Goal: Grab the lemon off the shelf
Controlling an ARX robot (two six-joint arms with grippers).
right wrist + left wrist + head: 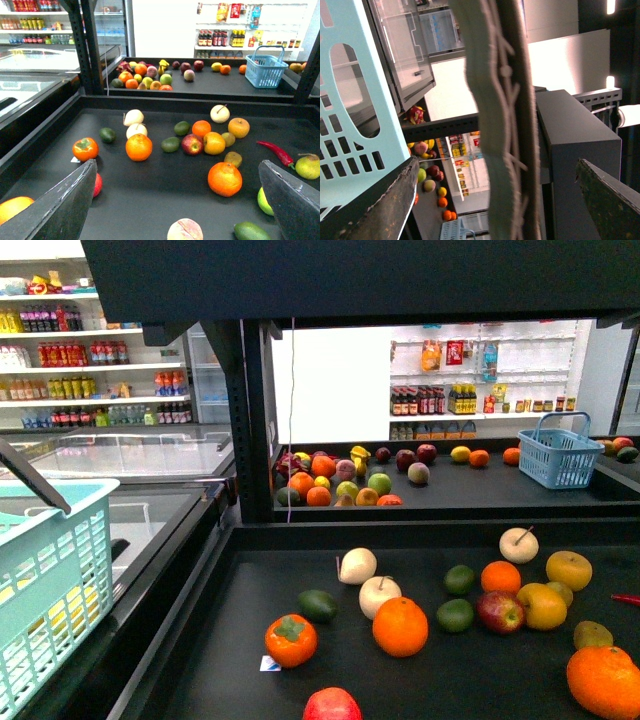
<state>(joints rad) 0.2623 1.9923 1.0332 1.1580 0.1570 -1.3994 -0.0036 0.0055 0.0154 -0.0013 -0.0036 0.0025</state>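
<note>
1. Shop racks of bottles stand behind the shelf (165, 200), whose dark tray carries loose fruit.
2. Your target, the lemon (214, 143), lies on that tray touching the red apple (191, 144), on the apple's right side.
3. Its long axis seems to run sideways, with the tapered tip toward the apple.
4. Your right hand (177, 167) is spread wide and empty. The lemon lies ahead of it and slightly right, well apart.
5. Your left hand (497, 161) is also wide and sits at the teal basket (355, 125), so the right arm is nearer.
</note>
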